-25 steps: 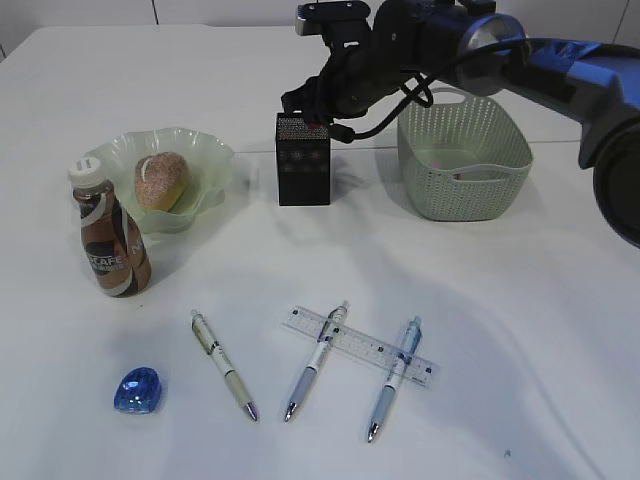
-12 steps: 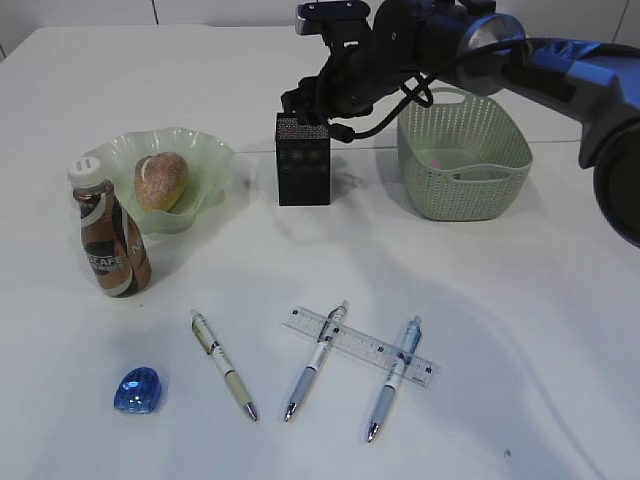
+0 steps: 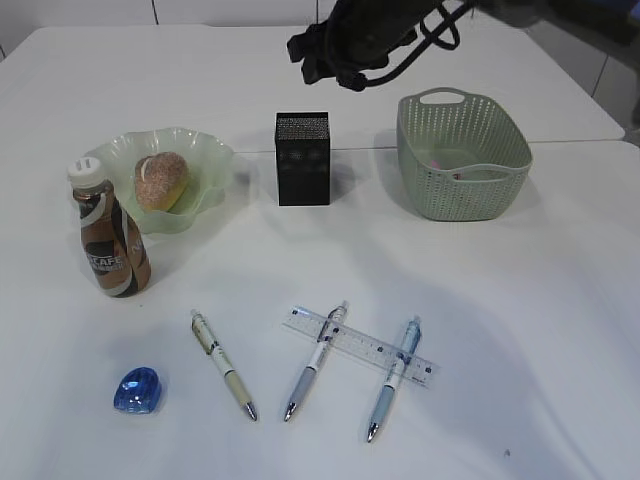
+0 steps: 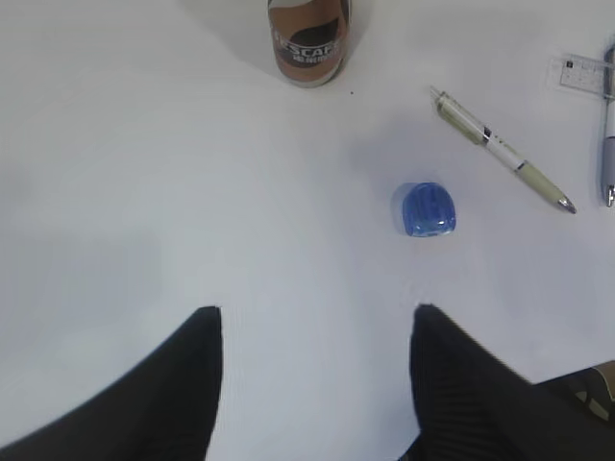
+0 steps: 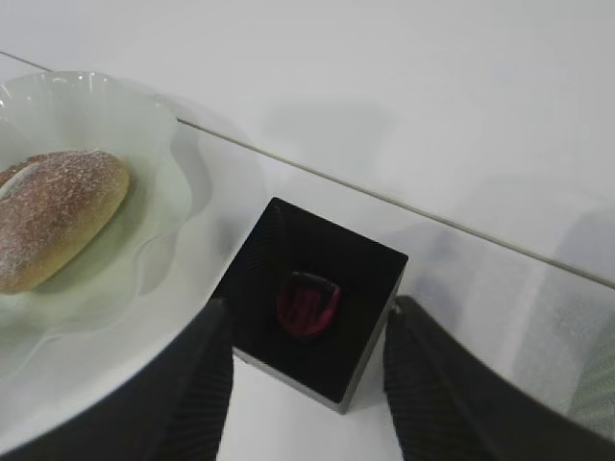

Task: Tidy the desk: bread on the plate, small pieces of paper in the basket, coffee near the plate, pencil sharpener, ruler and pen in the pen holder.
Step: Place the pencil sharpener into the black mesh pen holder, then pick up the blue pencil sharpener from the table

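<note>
Right gripper (image 5: 303, 384) has lifted off the pen holder (image 3: 303, 158), jaws apart and empty; a red sharpener (image 5: 307, 303) lies inside it. Left gripper (image 4: 312, 384) hovers spread near the blue sharpener (image 4: 428, 208) on the bench (image 3: 500, 300).

Glossy translucent blue sharpener (image 3: 137, 390); perforated plastic basket (image 3: 463, 155); matt table (image 3: 520, 320).

white tabletop (image 3: 520, 330), seam line (image 3: 580, 142) running across the far part, second white surface (image 3: 200, 60) behind it, pale wall strip at top edge
</note>
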Robot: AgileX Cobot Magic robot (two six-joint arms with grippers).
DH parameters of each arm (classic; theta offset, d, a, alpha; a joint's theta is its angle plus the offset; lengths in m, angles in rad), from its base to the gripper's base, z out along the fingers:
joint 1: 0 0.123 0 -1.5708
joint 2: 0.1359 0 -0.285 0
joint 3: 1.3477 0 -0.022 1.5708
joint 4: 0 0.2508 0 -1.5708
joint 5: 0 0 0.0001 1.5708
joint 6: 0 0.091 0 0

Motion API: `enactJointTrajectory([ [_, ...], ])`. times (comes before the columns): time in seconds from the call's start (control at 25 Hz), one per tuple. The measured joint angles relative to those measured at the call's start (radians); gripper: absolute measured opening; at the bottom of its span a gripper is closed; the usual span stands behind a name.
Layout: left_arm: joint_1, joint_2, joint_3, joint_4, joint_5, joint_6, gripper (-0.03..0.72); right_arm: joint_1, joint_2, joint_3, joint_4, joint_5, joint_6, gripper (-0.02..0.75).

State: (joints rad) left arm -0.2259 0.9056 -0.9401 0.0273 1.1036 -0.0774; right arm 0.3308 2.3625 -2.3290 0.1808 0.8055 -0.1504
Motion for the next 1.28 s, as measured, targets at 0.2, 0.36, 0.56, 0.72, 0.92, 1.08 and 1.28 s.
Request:
enactJointTrajectory([
  [0.2, 0.000, 0.002, -0.050, -0.002, 0.015, -0.002, 0.454, 0.000, -0.053, -0.038, -0.018, 0.191, -0.002, 0.410],
  [0.36, 0.000, 0.018, -0.097, -0.002, 0.030, -0.002, 0.454, 0.000, -0.093, -0.040, -0.034, 0.315, -0.002, 0.410],
  [0.56, -0.017, 0.040, -0.127, -0.002, 0.072, -0.002, 0.454, 0.000, -0.155, -0.042, -0.044, 0.435, 0.002, 0.410],
  [0.72, -0.060, 0.055, -0.136, -0.002, 0.087, -0.002, 0.454, 0.000, -0.200, -0.046, -0.074, 0.447, 0.030, 0.410],
  [0.92, -0.110, 0.071, -0.138, -0.006, 0.089, -0.002, 0.454, 0.000, -0.287, -0.046, -0.106, 0.451, 0.102, 0.410],
  [1.08, -0.120, 0.104, -0.138, -0.019, 0.089, -0.004, 0.454, 0.000, -0.376, -0.038, -0.119, 0.455, 0.124, 0.410],
  [1.28, -0.120, 0.163, -0.138, -0.027, 0.089, -0.004, 0.454, 0.000, -0.519, 0.132, -0.121, 0.455, 0.127, 0.410],
])
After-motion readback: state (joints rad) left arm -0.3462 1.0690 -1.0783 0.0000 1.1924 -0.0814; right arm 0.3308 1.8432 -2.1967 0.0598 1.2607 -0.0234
